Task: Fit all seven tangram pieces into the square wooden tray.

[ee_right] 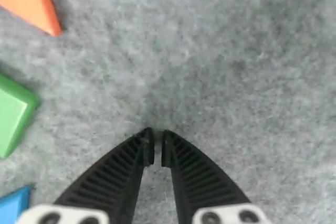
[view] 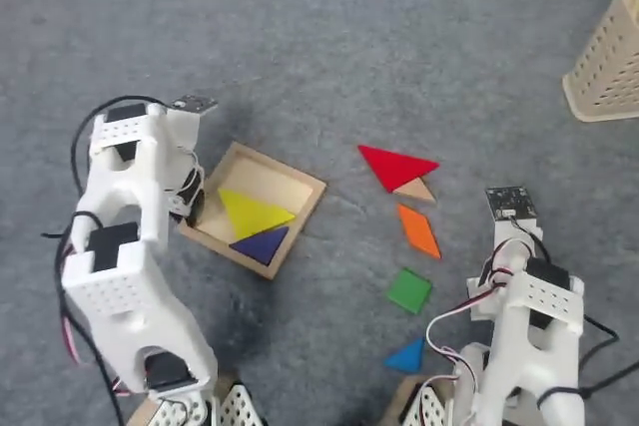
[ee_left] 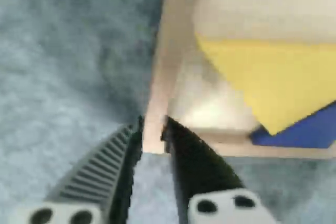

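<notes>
Left pincer [ee_left: 153,129] clamps the square pale wooden tray [view: 282,165] by its nine-o'clock rim, likely steadying it; right pincer [ee_right: 154,148] sits closed, empty. Next: fetching the flat red wooden triangle [view: 395,164], three o'clock of the tray.

The square wooden tray [view: 282,166] sits turned like a diamond on the grey mat, with a big yellow triangle [view: 252,213] and a dark blue triangle [view: 262,242] lying flat inside, edges touching. The other five are loose on the mat off to the side: a red triangle [view: 394,165] touching a small plain-wood triangle [view: 416,189], and just below them an orange parallelogram [view: 418,230]. After that come a green square [view: 409,289] and a small light blue triangle [view: 407,355], each lying apart.
</notes>
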